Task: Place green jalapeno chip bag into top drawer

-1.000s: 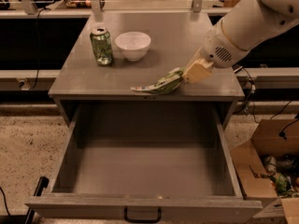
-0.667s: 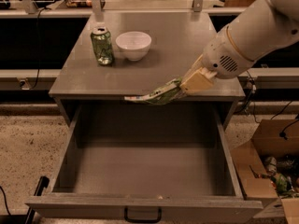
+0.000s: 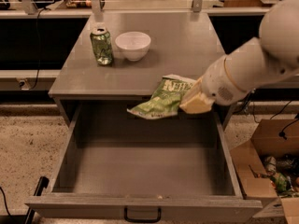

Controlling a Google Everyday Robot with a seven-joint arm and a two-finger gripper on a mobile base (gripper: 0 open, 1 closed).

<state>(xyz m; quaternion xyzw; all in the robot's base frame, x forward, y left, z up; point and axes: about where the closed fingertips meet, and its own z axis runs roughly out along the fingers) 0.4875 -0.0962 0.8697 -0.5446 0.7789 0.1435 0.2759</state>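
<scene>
Looking down on a grey table standing on a speckled floor, with its top drawer pulled wide open toward six o'clock, baring a plain grey bottom and a small black handle centred on the front panel. Finding at ten o'clock on the tabletop a green soda can standing upright, and a white bowl just beside it at its three o'clock. Passing at four o'clock an open cardboard box sitting on the floor near the drawer's corner, cluttered inside.

Following a thick white arm reaching in from two o'clock and sloping down toward the table's front edge. Ending in the beige gripper, pinching tight the three o'clock end of the green chip bag. Holding that bag off the surface, drooping toward eight o'clock, its upper part crossing the table's front edge and its lower end hanging over the back of the open drawer, well above the drawer bottom, white lettering facing up
</scene>
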